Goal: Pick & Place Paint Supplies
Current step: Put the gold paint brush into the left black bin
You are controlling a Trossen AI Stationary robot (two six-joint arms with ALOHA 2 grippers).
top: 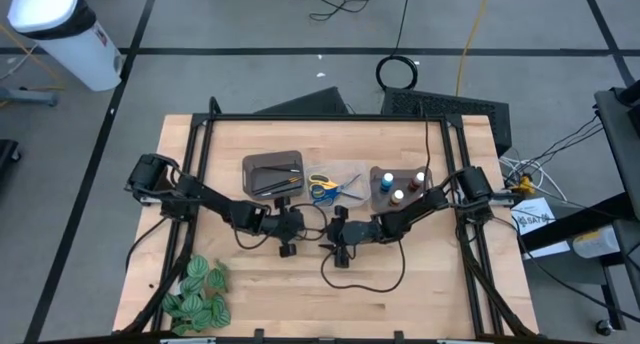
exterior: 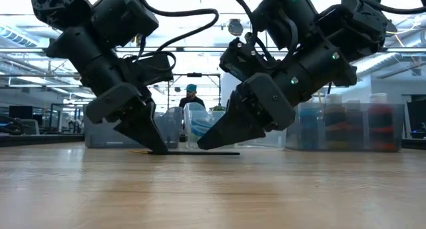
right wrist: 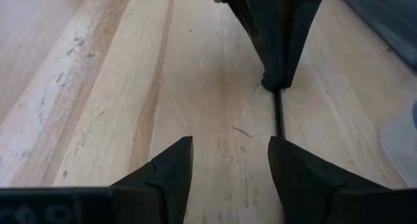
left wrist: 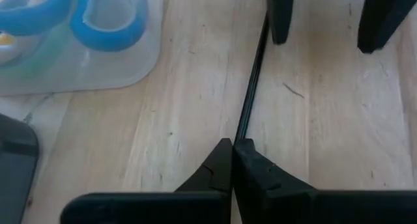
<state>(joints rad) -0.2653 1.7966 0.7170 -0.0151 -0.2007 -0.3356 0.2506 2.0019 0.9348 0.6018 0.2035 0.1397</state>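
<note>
Light wood bench [top: 300, 294] with black frame, on grey floor with taped lines and cables; white bin [top: 65, 29] off its far left corner. Behind, low view shows an open workshop, ceiling lights, a person [exterior: 191, 96] at a far desk.

High view: grey bin [top: 273, 173], clear bin with scissors [top: 325, 189], tray of paint bottles [top: 398, 187], leafy bunch [top: 198, 294] at near left.

Brush [left wrist: 251, 94] lies flat mid-bench, thin and dark. Left gripper [left wrist: 233, 152] has fingers closed on one end of the brush, tips at the bench. Right gripper [right wrist: 229, 162] is just beside it, fingers open, empty, brush lying past one finger [right wrist: 296, 178].

Left wrist view alone shows blue scissor handles [left wrist: 98, 22] up close.
</note>
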